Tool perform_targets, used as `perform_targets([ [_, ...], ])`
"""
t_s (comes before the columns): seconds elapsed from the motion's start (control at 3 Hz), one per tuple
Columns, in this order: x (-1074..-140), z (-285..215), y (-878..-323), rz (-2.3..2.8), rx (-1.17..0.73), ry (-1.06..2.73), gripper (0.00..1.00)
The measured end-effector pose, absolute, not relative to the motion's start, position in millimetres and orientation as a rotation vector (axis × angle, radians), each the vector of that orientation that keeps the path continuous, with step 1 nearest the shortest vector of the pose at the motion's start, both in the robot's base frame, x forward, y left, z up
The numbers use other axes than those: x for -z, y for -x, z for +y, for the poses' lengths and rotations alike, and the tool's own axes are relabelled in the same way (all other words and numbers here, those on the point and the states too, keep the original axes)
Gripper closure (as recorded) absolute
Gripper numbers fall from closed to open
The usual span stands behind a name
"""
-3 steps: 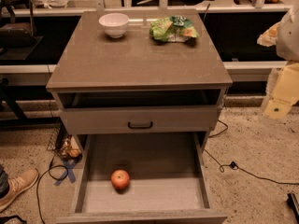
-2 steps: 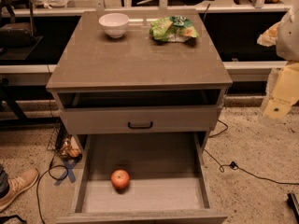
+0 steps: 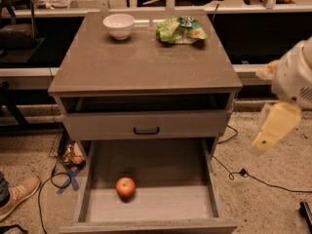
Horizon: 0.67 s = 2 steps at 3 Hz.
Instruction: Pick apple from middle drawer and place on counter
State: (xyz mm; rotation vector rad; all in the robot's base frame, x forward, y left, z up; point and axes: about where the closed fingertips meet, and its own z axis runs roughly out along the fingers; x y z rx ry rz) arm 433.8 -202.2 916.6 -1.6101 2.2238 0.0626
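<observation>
The apple (image 3: 125, 187), small, round and red-orange, lies on the pale plank floor of the open middle drawer (image 3: 161, 206), left of its centre. The drawer is pulled far out from under the cabinet. The counter (image 3: 141, 62) is the grey-brown top slab above it. My gripper (image 3: 269, 130), a pale yellowish part under a white arm housing, hangs in the air to the right of the cabinet. It is level with the closed drawer front, well above and to the right of the apple, and touches nothing.
A white bowl (image 3: 119, 25) and a green-and-yellow snack bag (image 3: 180, 30) sit at the back of the counter. A closed drawer front with a black handle (image 3: 146, 130) is above the open drawer. A black cable (image 3: 243, 174) lies on the floor at right, and a shoe (image 3: 17, 195) at left.
My arm and gripper have moved down and to the left, closer to the cabinet's right side. The apple, drawer and counter items have not moved.
</observation>
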Motion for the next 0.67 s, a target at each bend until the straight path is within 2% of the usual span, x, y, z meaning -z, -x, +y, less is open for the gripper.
perform_targets([
  [0.67,-771,-141,-410,2.203,-0.536,1.344,0.0],
])
